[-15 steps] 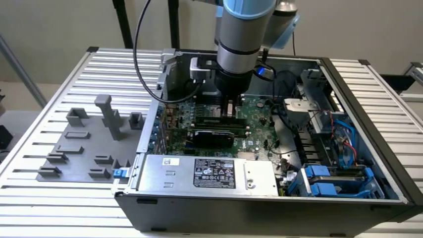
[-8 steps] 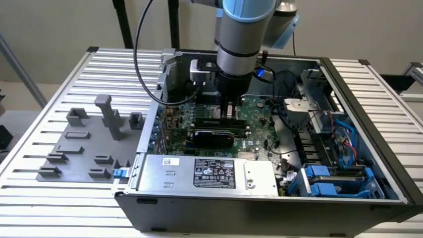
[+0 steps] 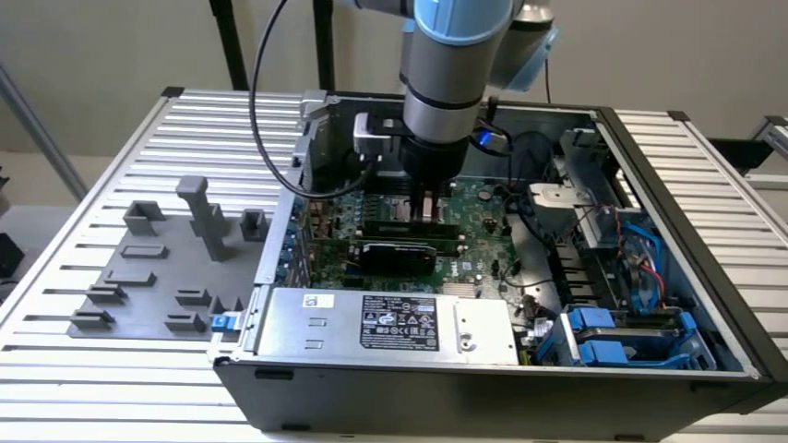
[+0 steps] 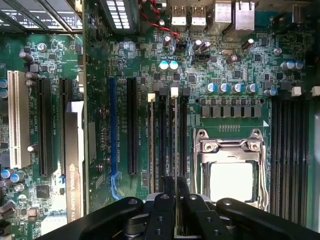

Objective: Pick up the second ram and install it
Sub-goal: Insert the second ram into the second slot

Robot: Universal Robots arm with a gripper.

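You are looking at the claw (image 4: 176,200) reaching down inside the case (image 3: 689,185), directly over the memory slots (image 4: 167,140). Its fingers (image 4: 169,187) are clenching the ram (image 4: 175,145) edge-on, standing upright in a slot straight below the fingertips. The processor (image 4: 231,181) is lying just beside the claw.

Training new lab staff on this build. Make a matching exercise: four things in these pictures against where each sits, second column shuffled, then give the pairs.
Things
1. second ram
2. processor
3. grey tray
4. blue drive caddies

Places
A. in the metal-framed socket
B. inside the case, near corner at the exterior view's right
C. held edge-on in the claw
D. outside the case, at the exterior view's left

Pairs: 1-C, 2-A, 3-D, 4-B
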